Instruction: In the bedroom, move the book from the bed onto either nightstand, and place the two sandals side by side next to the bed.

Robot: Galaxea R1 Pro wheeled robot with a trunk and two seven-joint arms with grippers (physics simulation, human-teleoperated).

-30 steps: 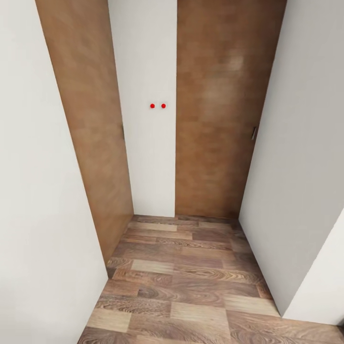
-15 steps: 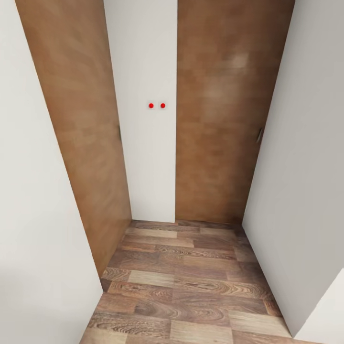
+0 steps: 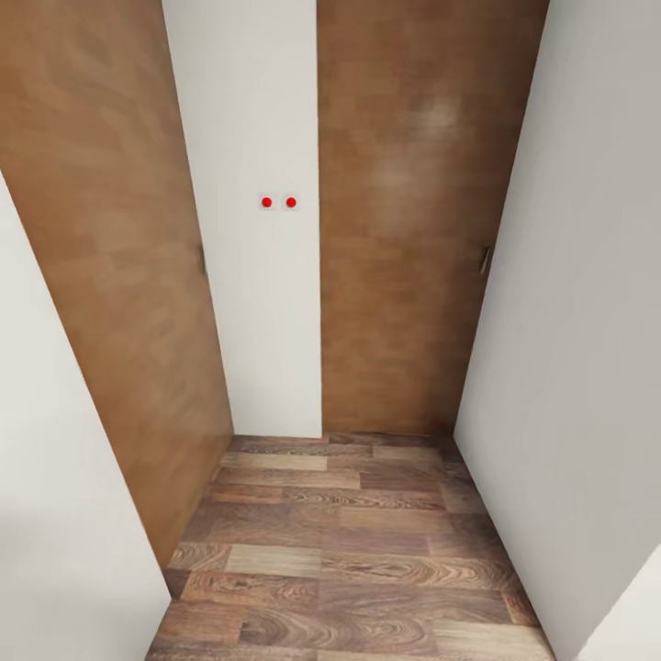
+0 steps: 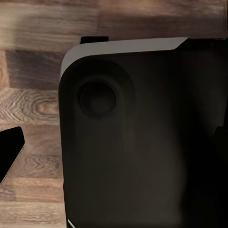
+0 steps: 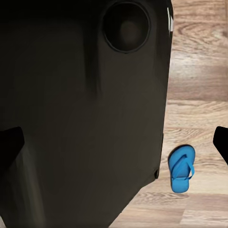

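One bright blue sandal (image 5: 181,168) lies flat on the wood-plank floor (image 5: 199,95), seen in the right wrist view just beside the robot's dark base (image 5: 85,109). My right gripper (image 5: 114,142) hangs above the floor and base, well clear of the sandal, its dark fingertips (image 5: 9,142) spread wide with nothing between them. My left gripper (image 4: 114,145) is likewise open over the base (image 4: 133,142), one fingertip (image 4: 9,152) over bare floor. The book, the bed and the nightstand are out of view.
Ahead in the head view is a narrow alcove: a white wall strip (image 3: 262,303) with two red dots (image 3: 278,202), a brown door (image 3: 404,229) to its right and another (image 3: 119,275) angled at left. White walls (image 3: 569,321) close in on both sides over plank floor (image 3: 349,542).
The camera has moved forward and turned a little: the doors and red dots sit further left and the left door looms larger. Nothing in the scene itself has moved.
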